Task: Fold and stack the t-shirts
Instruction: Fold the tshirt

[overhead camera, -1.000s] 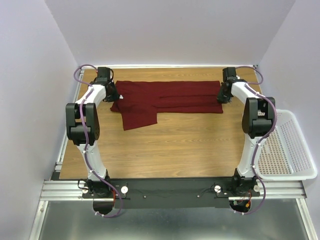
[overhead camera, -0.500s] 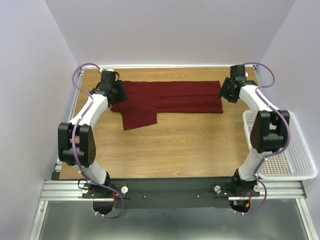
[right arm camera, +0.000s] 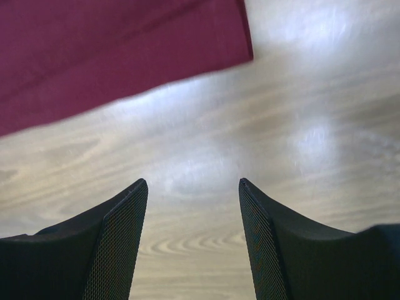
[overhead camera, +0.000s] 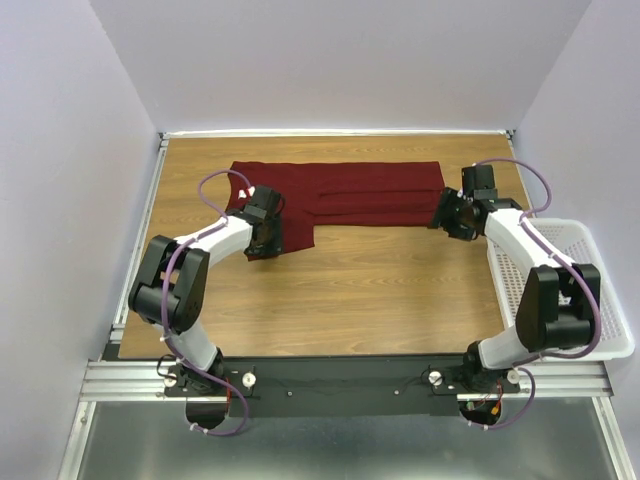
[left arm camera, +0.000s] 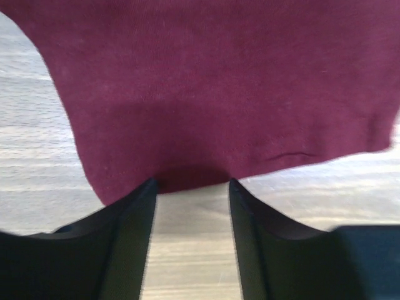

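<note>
Left claw [left arm camera: 190, 182]: fingers apart, nothing between them. Both tips sit at the near hem of the t-shirt [left arm camera: 219, 94], with bare table [left arm camera: 187, 250] showing in the gap. This claw is over the flap that hangs toward the near edge at the shirt's left end.

Right claw [right arm camera: 190, 182]: fingers apart, gripping nothing. It is over bare wood just off the shirt's near right corner, and the cloth edge runs diagonally ahead of the tips.

The shirt lies flat as a long band along the far half of the table, parallel to the far edge, with a strip of wood beyond it. Bare wood spans from the shirt's near edge to the near table edge.

Walls [overhead camera: 60, 200] stand at the left, far and right edges. A white mesh basket [overhead camera: 610, 330] overhangs the right edge toward the near right corner.
</note>
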Robot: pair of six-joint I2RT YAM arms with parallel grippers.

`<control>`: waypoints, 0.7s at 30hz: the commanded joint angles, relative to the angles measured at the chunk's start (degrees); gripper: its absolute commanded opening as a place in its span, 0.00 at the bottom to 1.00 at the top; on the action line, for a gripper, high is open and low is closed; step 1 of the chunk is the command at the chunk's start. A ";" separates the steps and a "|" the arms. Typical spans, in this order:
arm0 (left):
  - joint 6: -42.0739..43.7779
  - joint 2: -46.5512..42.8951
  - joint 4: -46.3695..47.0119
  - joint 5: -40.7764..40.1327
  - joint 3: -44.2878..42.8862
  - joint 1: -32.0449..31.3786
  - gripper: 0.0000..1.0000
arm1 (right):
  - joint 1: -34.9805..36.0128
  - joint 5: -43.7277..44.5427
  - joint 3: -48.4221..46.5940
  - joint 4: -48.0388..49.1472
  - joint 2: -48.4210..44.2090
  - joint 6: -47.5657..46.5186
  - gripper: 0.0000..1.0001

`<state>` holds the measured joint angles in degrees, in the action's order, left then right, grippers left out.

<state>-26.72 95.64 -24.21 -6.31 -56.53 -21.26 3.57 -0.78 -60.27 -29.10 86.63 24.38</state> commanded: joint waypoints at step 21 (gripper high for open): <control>0.53 4.12 -0.48 -8.19 -5.42 -2.21 0.00 | 0.47 -6.17 4.55 2.21 -2.69 -0.83 0.67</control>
<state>-26.96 99.07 -22.02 -12.03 -58.98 -23.09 3.68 -5.08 -56.27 -27.90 83.70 24.34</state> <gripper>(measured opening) 0.011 0.671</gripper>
